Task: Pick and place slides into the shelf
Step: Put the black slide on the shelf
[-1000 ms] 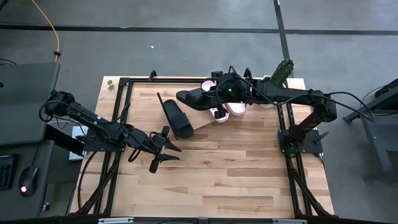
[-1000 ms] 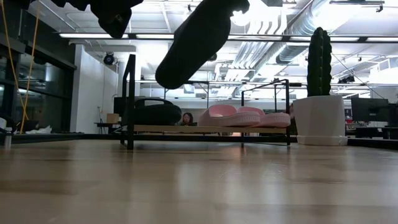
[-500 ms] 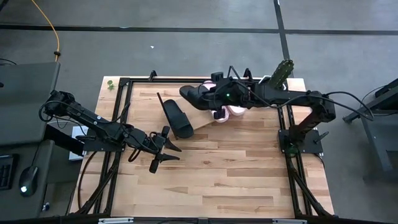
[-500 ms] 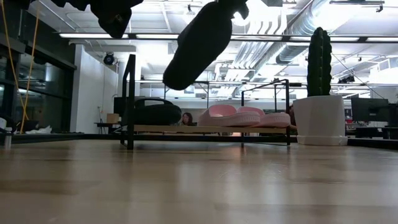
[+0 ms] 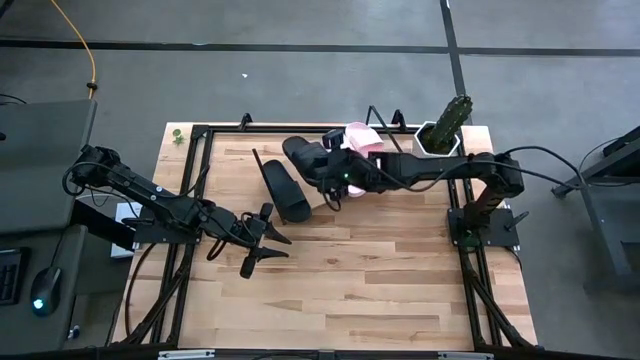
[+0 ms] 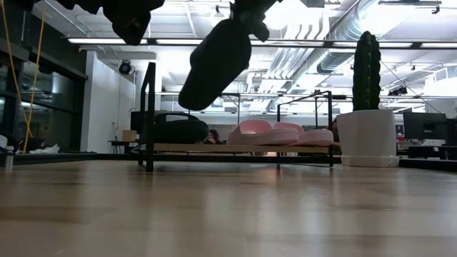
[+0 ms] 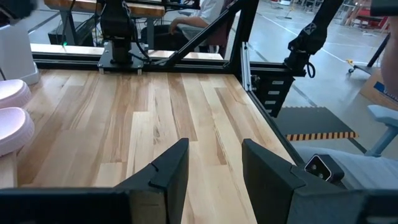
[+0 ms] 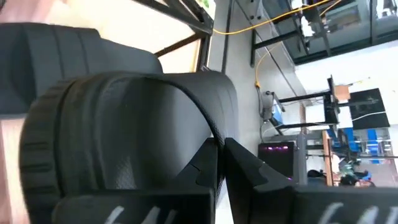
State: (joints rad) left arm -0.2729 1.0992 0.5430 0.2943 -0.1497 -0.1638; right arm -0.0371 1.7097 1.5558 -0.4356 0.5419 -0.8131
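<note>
**Black slide held over the shelf**

Light-wood shelf (image 5: 325,195) at the table's far side holds one black slide (image 5: 283,190) at left and two pink slides (image 6: 275,133) at right. The right gripper (image 5: 335,168), fingers pinching a second black slide (image 5: 305,155), has turned and dipped a little; placement appears imminent. The left gripper (image 5: 262,240) waits near-left, fingers spread, empty.

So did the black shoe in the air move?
Yes. The black slide held by the right end effector mostly turned in place and dipped a little.
</note>
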